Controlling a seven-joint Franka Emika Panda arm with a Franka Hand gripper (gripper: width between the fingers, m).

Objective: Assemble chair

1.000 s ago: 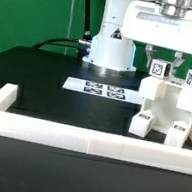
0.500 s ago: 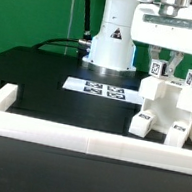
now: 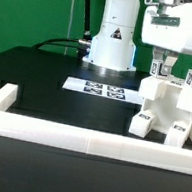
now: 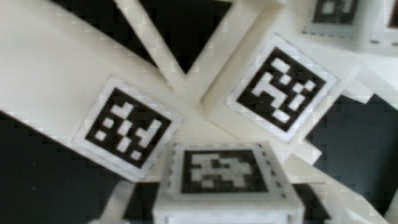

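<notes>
So the chair [image 3: 169, 104] sits at the right of the frame on the black desk [image 3: 36, 79], just behind the white rail [image 3: 77, 138]. The gripper [image 3: 160, 66] hangs at its top, jaws clamped on a small tagged chair piece [image 3: 158, 67].
</notes>
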